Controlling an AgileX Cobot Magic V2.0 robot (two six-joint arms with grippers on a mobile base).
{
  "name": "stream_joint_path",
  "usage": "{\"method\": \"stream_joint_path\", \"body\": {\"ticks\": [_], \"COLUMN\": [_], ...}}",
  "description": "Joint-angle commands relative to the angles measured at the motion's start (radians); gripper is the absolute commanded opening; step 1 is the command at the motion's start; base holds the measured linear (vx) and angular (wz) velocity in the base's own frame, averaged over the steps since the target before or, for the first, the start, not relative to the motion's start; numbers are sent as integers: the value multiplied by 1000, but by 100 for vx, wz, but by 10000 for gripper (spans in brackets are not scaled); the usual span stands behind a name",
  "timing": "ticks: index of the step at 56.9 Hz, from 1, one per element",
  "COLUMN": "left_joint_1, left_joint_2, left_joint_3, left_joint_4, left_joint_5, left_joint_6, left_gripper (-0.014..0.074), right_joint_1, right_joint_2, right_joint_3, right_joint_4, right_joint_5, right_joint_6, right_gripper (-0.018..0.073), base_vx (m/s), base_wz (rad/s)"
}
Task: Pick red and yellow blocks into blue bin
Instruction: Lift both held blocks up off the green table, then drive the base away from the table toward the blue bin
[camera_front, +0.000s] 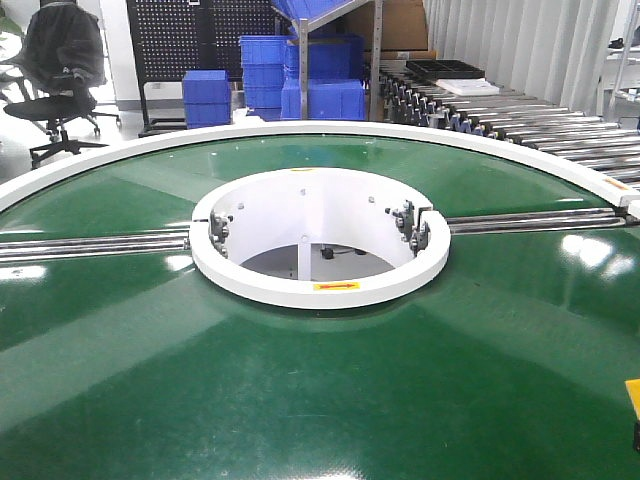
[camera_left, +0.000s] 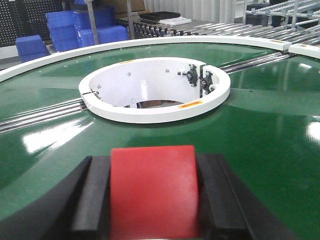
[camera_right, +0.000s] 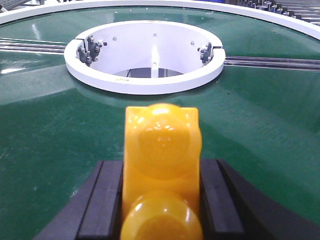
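- Red block (camera_left: 152, 192) fills my left wrist view, pinched between the black fingers of my left gripper (camera_left: 152, 164).
- Yellow brick (camera_right: 161, 150), studs facing the camera, sits clamped in my right gripper (camera_right: 161, 167).
- Beyond both I see the green turntable (camera_left: 260, 135) and its white centre ring (camera_right: 145, 82).

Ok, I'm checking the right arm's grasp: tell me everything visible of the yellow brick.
The yellow brick is glossy plastic with two round studs facing the wrist camera, one behind the other. It lies lengthwise between the right gripper's black fingers, which press its two long sides. Its underside is hidden.
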Motion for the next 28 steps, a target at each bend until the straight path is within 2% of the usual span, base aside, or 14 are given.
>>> {"method": "stream_joint_path", "body": {"ticks": [1,28], "left_joint_1": [-2,-2], "left_joint_2": [10,10], "left_joint_3": [-27,-27], "left_joint_4": [-9,-9], "left_joint_5": [-84,-84], "left_joint_6": [-2,-2], "left_gripper": [1,1], "right_joint_1": [-6,-6], "right_joint_2": [4,4], "right_joint_3": [-30,-30], "right_joint_4": [0,0], "right_joint_5": [-82,-82], "right_joint_6": [-4,-4], "right_gripper": [-10,-10], "base_vx": [0,0], "base_wz": [0,0]}}
